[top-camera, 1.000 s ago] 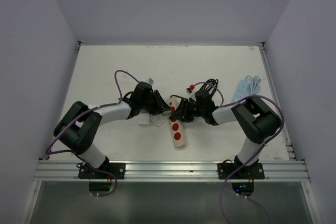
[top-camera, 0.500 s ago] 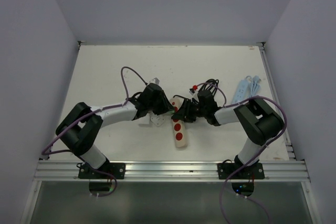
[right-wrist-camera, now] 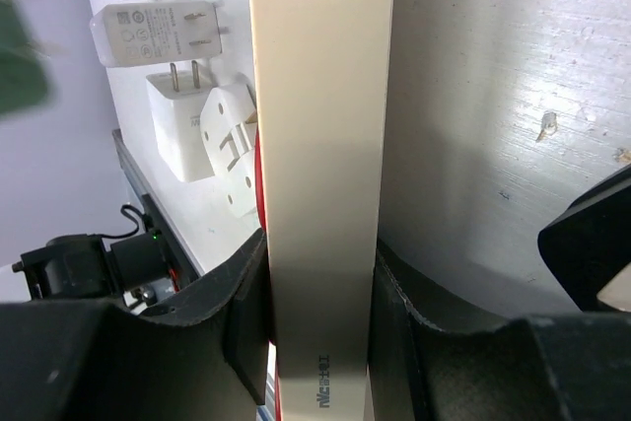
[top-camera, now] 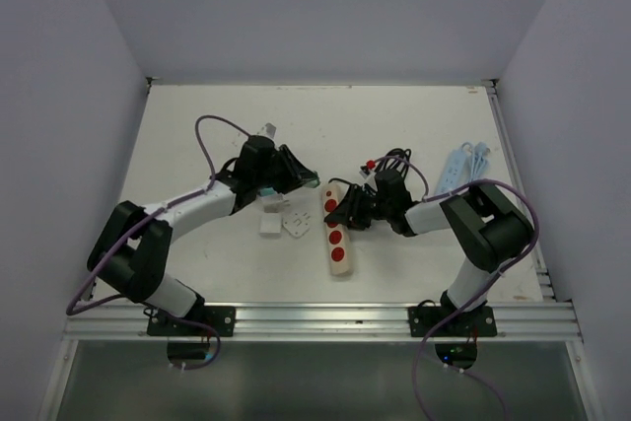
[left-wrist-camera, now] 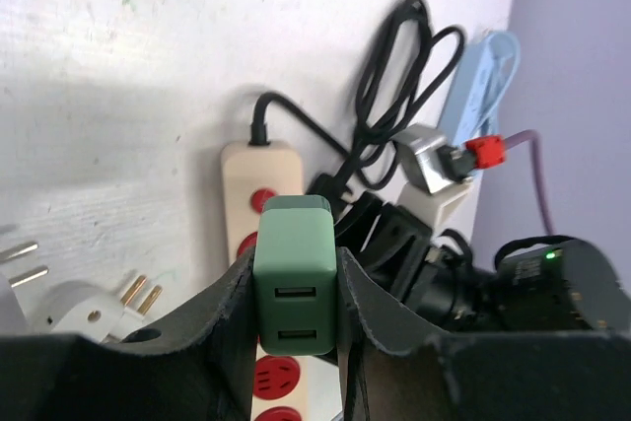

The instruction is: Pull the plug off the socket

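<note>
Two grips going on at once here: the left gripper (left-wrist-camera: 294, 293) is pinched on the green plug (left-wrist-camera: 294, 244), squeezing its two flat sides. The right gripper (right-wrist-camera: 320, 293) is clamped across the power strip (top-camera: 336, 237), pinning it to the table (top-camera: 197, 125).

From the top view the plug sits just off the strip's far end, a bit to the left and not touching it. So I'd say it's out of the socket and the pull is basically done. Can't see its prongs from any angle though, so not 100% sure.

For what's left, I'd carry the plug farther left of the strip and set it down gently before letting go. Watch the loose white adapters (top-camera: 281, 223) lying just left of the strip. Drop it on those and it'll tip or knock them around. Bare table beyond them looks like the better spot. The right side should hold the strip down until the plug is parked. Also mind the black cord (left-wrist-camera: 394, 76) coiled at the strip's far end.
</note>
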{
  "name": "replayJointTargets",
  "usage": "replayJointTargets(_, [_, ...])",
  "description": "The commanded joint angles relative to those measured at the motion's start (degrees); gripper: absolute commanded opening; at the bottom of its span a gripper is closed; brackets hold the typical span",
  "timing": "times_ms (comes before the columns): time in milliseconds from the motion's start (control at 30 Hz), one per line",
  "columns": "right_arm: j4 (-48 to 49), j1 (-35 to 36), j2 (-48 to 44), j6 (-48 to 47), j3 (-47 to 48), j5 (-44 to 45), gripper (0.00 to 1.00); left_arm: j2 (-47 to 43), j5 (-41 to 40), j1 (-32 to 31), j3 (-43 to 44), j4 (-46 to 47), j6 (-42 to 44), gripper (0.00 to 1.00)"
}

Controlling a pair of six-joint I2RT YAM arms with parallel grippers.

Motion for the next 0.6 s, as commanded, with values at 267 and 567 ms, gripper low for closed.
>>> replayJointTargets(267, [-19.5,-2.5,5.7,-4.5,-6.3,14.6,0.00,-9.4,0.1,4.8,2.0,0.4,3.7,0.00])
replayJointTargets(567, [-18.5,-2.5,6.3,-5.0,-6.3,13.3,0.00,-22.4,3.9,21.8,-12.0,-0.5,8.5,0.00])
